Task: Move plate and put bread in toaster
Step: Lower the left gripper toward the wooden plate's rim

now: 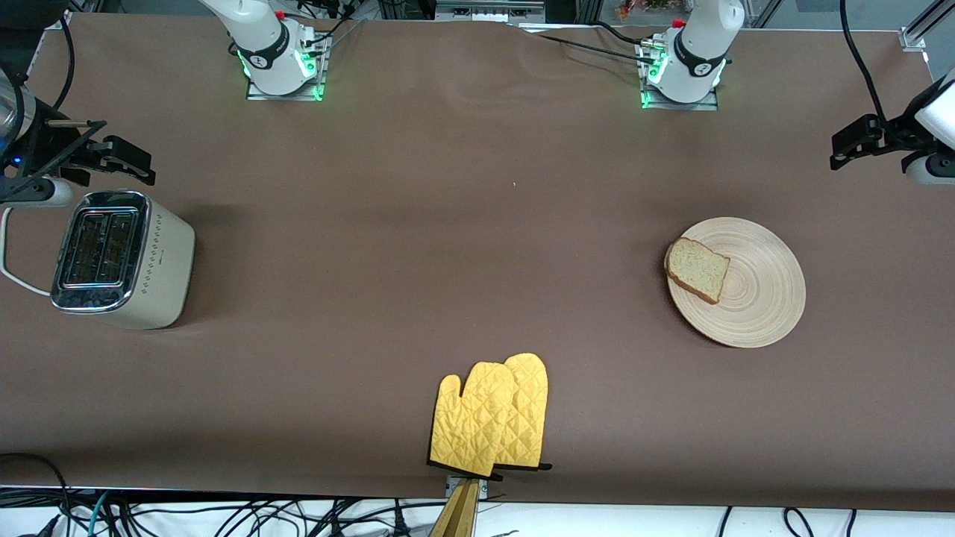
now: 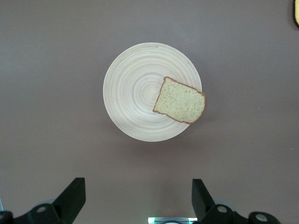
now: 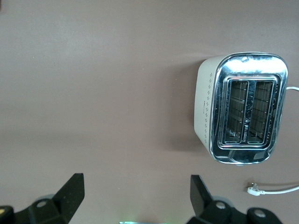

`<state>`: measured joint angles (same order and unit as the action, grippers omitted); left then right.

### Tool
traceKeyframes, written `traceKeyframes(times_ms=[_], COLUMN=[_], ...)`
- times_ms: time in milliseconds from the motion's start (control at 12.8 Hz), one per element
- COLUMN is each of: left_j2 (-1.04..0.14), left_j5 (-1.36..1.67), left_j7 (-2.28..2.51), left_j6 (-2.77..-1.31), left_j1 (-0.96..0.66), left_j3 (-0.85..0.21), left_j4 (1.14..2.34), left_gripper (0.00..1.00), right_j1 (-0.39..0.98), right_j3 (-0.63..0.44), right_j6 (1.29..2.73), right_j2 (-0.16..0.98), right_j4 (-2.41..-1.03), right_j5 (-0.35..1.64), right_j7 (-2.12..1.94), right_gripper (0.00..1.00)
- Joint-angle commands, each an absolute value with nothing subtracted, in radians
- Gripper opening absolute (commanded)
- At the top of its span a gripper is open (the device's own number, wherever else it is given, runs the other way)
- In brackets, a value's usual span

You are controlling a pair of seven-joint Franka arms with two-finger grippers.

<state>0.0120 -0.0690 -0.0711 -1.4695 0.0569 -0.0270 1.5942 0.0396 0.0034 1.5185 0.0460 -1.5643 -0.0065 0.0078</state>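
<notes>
The pale wooden plate [image 1: 753, 291] lies toward the left arm's end of the table. The bread slice [image 1: 697, 270] rests on its rim on the side toward the right arm's end and slightly overhangs it. The left wrist view shows the plate [image 2: 135, 93] and the bread [image 2: 180, 100]. The cream toaster [image 1: 123, 257] with its chrome top stands at the right arm's end, both slots empty; it also shows in the right wrist view [image 3: 243, 109]. My left gripper [image 1: 850, 148] [image 2: 138, 186] is open and empty, high over bare table beside the plate. My right gripper [image 1: 123, 158] [image 3: 135, 184] is open and empty, high over bare table beside the toaster.
Two yellow oven mitts [image 1: 492, 418] lie at the table edge nearest the front camera, midway along it. The toaster's white cord [image 1: 11, 272] trails off the right arm's end; its plug [image 3: 254, 188] lies on the table. The brown table [image 1: 448, 246] spans between toaster and plate.
</notes>
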Motion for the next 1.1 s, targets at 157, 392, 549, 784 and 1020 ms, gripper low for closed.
traceKeyframes(times_ms=[157, 392, 549, 784, 1020], left_j2=[-0.125, -0.218, -0.274, -0.375, -0.477], left_j5=[0.018, 0.09, 0.149, 0.262, 0.368], left_j7=[-0.147, -0.283, -0.362, -0.465, -0.631], left_j6=[-1.48, -1.554, -1.559, -1.56, -1.56], left_j1=[0.115, 0.202, 0.248, 0.304, 0.368], left_j3=[0.03, 0.034, 0.035, 0.037, 0.055], left_j4=[1.575, 1.58, 1.582, 1.577, 1.571], left_gripper=[1.0, 1.0, 1.0, 1.0, 1.0], right_j1=[0.04, 0.04, 0.04, 0.04, 0.04], right_j3=[0.006, 0.005, 0.005, 0.006, 0.006], right_j6=[1.514, 1.514, 1.514, 1.514, 1.514], right_j2=[0.034, 0.035, 0.035, 0.035, 0.037], right_j4=[-1.572, -1.572, -1.572, -1.572, -1.572], right_j5=[-0.012, -0.008, -0.008, -0.008, -0.003], right_j7=[0.026, 0.028, 0.028, 0.028, 0.028], right_gripper=[1.0, 1.0, 1.0, 1.0, 1.0])
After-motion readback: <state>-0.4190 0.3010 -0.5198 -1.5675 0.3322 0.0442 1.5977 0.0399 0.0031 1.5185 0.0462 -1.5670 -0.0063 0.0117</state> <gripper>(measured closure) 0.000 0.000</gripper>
